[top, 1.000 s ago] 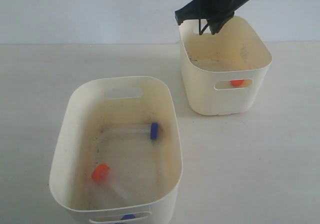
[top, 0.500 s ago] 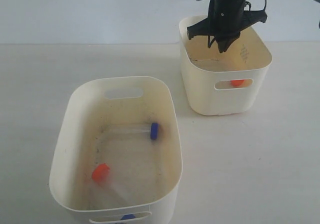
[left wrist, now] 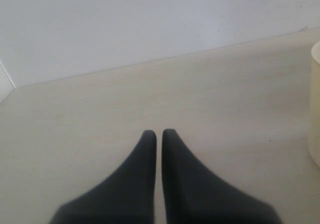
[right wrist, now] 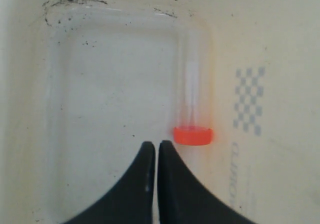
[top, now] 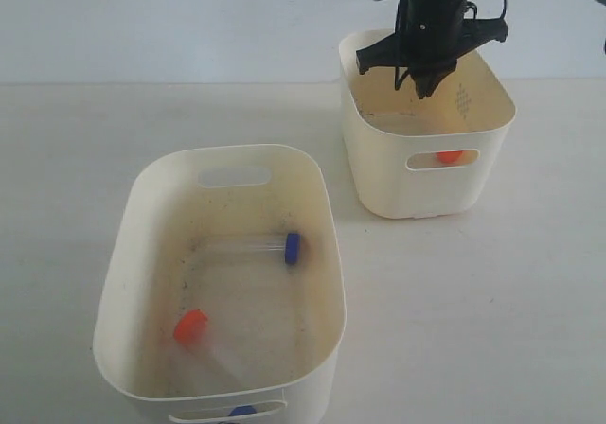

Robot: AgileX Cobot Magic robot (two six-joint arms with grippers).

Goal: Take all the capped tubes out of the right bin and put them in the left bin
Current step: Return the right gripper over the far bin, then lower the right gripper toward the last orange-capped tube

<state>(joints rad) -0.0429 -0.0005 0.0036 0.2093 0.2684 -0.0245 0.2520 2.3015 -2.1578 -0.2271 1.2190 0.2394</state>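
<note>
Orange-capped tube [right wrist: 192, 106] lies in the right bin [top: 379, 183] — right gripper [right wrist: 153, 145] hangs above, closed and empty.

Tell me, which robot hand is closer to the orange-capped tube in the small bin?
Right. The right gripper hangs shut above the orange-capped tube, over the inside of the right bin. The left gripper, also shut, is over the table, outside that bin.

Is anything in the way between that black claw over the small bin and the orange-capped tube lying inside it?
Nothing visible. The right gripper, jaws shut, hangs beside the orange-capped tube, which lies along the right bin's wall.
</note>
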